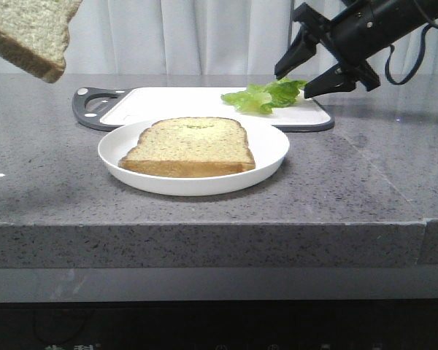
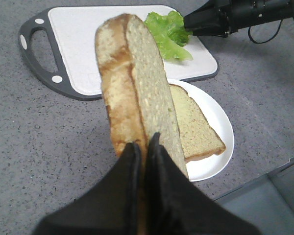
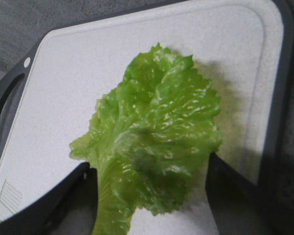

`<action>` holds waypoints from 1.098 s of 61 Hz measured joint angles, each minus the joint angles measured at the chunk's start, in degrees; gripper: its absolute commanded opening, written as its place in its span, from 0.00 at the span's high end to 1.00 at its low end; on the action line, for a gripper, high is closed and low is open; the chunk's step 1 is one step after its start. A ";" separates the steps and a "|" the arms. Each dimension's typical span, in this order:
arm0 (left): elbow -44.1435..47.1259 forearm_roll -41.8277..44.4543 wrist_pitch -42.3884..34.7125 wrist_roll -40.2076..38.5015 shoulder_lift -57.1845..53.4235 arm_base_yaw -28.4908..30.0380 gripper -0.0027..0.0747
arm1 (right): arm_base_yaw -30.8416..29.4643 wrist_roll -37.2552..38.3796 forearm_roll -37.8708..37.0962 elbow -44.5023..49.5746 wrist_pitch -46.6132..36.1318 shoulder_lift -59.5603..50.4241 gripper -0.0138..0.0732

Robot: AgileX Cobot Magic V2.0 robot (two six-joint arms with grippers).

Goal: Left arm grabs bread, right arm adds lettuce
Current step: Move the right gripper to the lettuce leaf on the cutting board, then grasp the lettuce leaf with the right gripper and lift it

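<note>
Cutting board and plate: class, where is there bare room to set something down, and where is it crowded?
Free: the cutting board between its handle and the lettuce; the counter right of the plate and left of it. Crowded: the lettuce end, where the open right gripper hovers, and the plate, filled by a toast slice.

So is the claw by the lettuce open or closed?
Open. The right tool has its two fingers spread apart on either side of the lettuce, which lies flat on the cutting board.

My right arm [image 1: 379, 25] is a black cylinder with a looping black cable [image 1: 416, 51] and tapered black fingers [image 1: 336, 79]. My left gripper [image 2: 143, 147] shows two broad, matte black wedges.
</note>
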 measured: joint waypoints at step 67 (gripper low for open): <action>0.00 1.66 2.26 0.00 0.00 0.00 0.99 | 2.74 -3.59 5.21 2.36 7.78 -17.48 0.96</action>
